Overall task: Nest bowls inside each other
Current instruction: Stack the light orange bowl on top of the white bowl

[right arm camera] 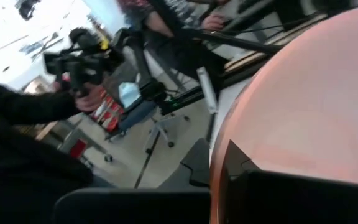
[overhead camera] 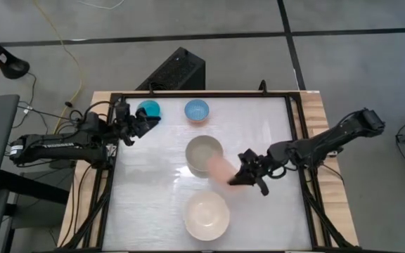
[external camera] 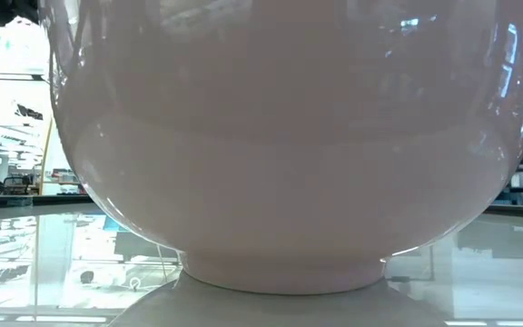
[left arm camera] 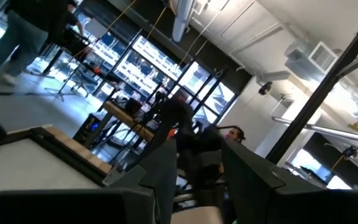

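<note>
Salmon-pink bowl [overhead camera: 219,169] hangs tilted, its rim pinched by the right gripper [overhead camera: 245,177], over the beige-grey bowl's rim, probably for nesting in the cream-white bowl. The left gripper [overhead camera: 143,125], half-spread, waits near the cyan bowl [overhead camera: 148,108].

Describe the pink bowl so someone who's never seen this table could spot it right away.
Start at the table's centre, where a beige-grey bowl sits. The salmon-pink bowl overlaps that bowl's rim on the side toward the right arm, tilted and pinched in the right pincer. It is the only pink bowl; the others are cream-white, beige-grey or blue.
</note>
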Controlling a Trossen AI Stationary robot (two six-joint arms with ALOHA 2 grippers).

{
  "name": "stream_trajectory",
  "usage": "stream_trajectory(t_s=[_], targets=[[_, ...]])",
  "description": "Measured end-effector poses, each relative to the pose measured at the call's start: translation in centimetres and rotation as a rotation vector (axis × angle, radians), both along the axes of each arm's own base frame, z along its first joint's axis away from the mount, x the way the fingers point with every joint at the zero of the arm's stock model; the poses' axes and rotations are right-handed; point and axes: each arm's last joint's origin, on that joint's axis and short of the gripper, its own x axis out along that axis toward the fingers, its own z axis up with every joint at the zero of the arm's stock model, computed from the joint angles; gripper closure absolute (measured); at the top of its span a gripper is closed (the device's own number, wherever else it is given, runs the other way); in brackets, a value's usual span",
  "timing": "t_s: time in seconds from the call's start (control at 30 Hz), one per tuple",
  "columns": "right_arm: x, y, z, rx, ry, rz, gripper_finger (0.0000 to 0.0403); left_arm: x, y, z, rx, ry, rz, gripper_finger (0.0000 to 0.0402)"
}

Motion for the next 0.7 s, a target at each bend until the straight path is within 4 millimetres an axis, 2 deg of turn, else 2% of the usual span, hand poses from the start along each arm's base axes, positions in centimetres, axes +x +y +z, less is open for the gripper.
stream_trajectory(t_s=[0.13,0.27,0.43,0.57,0.7], targets=[[2.6,2.4,1.9,-0.063,0.016,0.092,0.0403,0.1,0.1,-0.4,-0.013,0.041,0.012,0.0285],[5.4,5.2,2.3,-0.198,0.171,0.186,0.0403,0.2,0.1,-0.5,-0.02,0.052,0.021,0.0285],[8.1,8.7,1.4,-0.384,0.356,0.289,0.0403,0.4,0.1,-1.0,-0.048,0.106,-0.011,0.0285],[10.4,10.8,0.5,-0.428,0.369,0.316,0.0403,0.5,0.1,-1.7,-0.068,0.177,-0.026,0.0285],[12.9,12.2,-1.4,-0.442,0.398,0.328,0.0403,0.6,0.1,-2.0,-0.074,0.207,-0.026,0.0285]])
